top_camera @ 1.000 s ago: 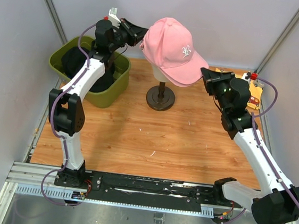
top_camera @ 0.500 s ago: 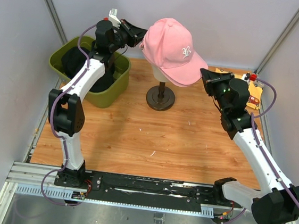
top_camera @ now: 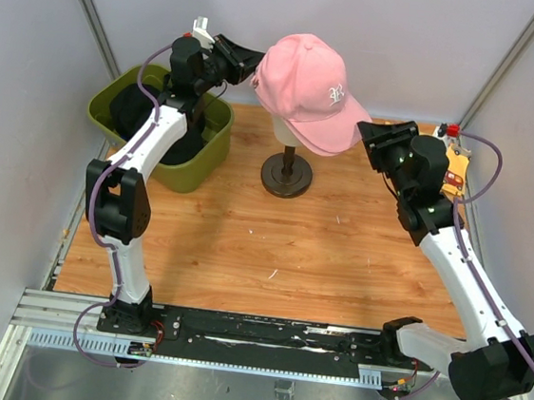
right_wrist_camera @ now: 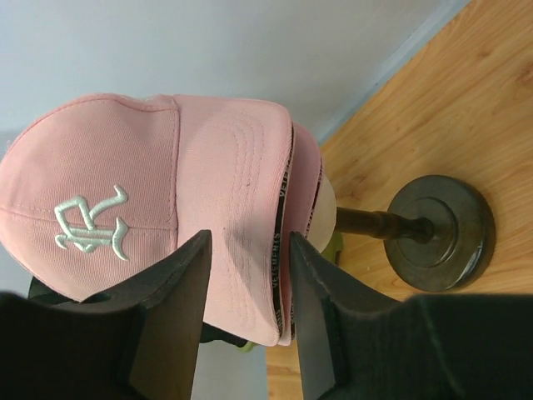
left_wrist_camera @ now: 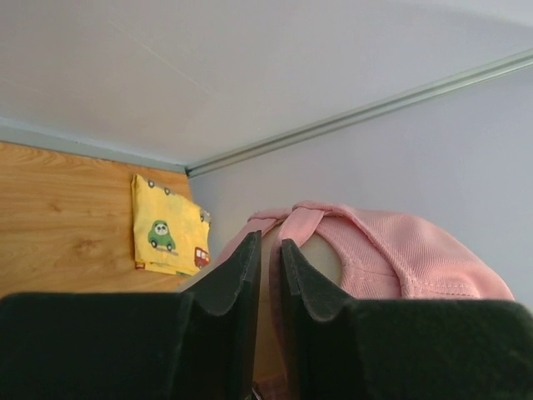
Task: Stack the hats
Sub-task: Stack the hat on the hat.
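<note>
Count: 1 pink hat (top_camera: 303, 84); 1 mannequin stand (top_camera: 286, 175); 1 green bin (top_camera: 196, 172), far left, dark hats (top_camera: 129, 109) inside uncountable; 1 yellow cloth (left_wrist_camera: 166, 237).

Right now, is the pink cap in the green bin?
No, the pink cap sits on the mannequin head on its stand, well apart from the green bin.

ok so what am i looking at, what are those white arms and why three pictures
Two robot arms bolted to a wooden table. The wide picture looks down from above; the other two come from cameras on the wrists, so the black shapes are each arm's own fingers. A pink cap sits on a mannequin head. The left gripper is at its back strap, jaws barely apart; the right gripper straddles the brim, jaws open. A green bin holds something dark; a yellow cloth lies far right.
</note>
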Controlling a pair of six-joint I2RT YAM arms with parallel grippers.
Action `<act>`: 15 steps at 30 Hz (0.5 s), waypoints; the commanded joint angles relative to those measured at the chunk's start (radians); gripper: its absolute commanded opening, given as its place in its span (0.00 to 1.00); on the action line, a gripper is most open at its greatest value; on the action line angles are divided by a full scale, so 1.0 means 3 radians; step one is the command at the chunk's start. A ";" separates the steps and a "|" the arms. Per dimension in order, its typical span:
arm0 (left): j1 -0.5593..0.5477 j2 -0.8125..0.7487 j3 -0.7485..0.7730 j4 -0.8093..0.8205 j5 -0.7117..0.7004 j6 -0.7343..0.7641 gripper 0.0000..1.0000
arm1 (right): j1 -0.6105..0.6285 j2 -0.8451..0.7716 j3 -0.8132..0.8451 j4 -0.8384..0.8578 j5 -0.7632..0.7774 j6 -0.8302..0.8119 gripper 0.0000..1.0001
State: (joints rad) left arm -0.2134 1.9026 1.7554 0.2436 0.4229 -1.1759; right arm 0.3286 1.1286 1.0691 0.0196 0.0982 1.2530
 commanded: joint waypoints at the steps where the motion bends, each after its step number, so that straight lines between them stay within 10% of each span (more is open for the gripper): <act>1: 0.0027 -0.0138 0.0011 -0.0003 -0.0140 -0.0035 0.21 | -0.0060 0.0020 0.0173 -0.0409 0.0056 -0.0412 0.45; 15: 0.0079 -0.0372 0.0060 -0.0221 -0.0388 0.0040 0.25 | -0.0218 -0.0209 0.0291 -0.0548 0.0046 -0.0731 0.52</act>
State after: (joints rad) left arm -0.2039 1.8805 1.7557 0.1963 0.3569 -1.1870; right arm 0.3035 1.1168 1.1294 -0.1150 0.0975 1.0874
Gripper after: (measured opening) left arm 0.244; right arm 0.508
